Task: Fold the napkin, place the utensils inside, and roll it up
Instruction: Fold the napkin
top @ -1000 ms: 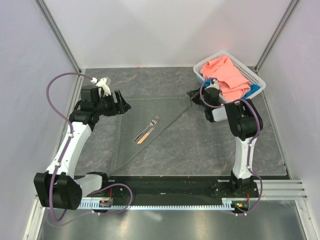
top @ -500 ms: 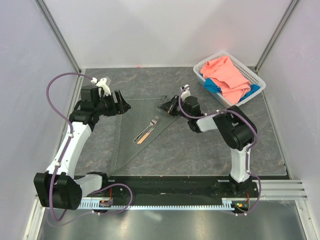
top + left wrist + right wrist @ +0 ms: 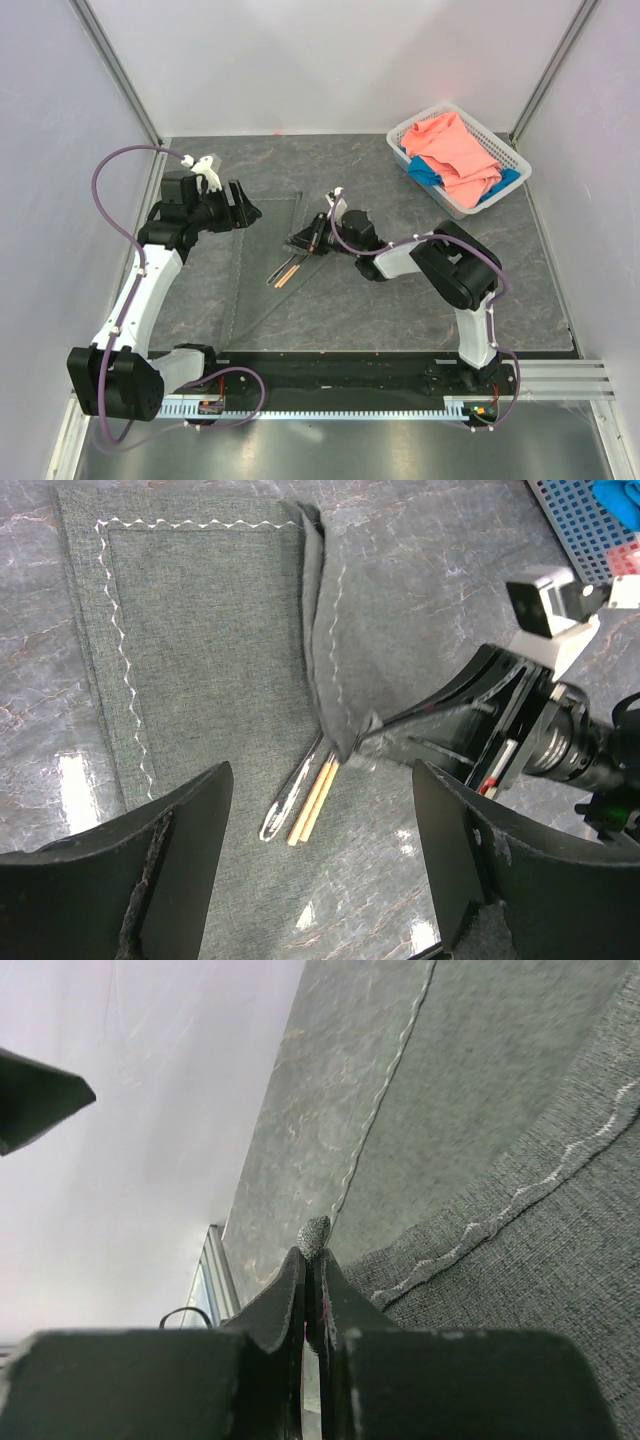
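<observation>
The dark marbled tabletop (image 3: 400, 300) carries the grey napkin (image 3: 200, 630). It lies flat just below and ahead of my left pincer (image 3: 243, 208), and one corner is lifted off the surface, pinched in my right pincer (image 3: 303, 240). A white basket (image 3: 470, 207) stands on the table well beyond my right pincer, at the far right corner.

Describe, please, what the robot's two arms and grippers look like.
The left arm and right arm each have white links, black joints and a looping purple cable. The left gripper and right gripper have black, tapering fingers.
</observation>
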`<action>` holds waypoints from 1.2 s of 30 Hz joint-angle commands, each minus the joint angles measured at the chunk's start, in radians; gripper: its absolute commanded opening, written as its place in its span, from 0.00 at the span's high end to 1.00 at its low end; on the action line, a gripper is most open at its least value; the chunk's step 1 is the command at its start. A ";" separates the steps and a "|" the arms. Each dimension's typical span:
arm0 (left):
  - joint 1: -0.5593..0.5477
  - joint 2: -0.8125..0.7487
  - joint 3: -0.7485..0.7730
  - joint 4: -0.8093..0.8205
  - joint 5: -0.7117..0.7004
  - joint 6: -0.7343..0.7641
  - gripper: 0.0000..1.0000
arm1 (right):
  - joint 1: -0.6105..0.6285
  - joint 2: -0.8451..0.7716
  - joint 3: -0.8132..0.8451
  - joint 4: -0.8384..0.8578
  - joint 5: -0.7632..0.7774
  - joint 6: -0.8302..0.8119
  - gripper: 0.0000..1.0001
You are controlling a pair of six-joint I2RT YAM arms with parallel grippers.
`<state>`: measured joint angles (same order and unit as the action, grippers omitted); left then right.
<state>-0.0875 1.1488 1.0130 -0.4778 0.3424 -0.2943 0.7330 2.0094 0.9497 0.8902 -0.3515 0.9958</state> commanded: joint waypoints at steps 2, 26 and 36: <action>-0.004 -0.026 0.016 0.016 0.012 0.001 0.20 | 0.029 0.014 0.008 0.049 -0.018 0.015 1.00; -0.004 -0.023 0.012 0.018 0.007 0.004 0.20 | 0.095 -0.151 0.017 -0.250 -0.060 -0.252 0.36; -0.004 -0.026 0.012 0.018 0.007 0.006 0.20 | -0.153 -0.155 0.236 -0.714 -0.084 -0.582 0.34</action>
<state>-0.0875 1.1442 1.0130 -0.4778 0.3424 -0.2943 0.6926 1.8156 1.1309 0.3679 -0.4038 0.5575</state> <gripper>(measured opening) 0.801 0.656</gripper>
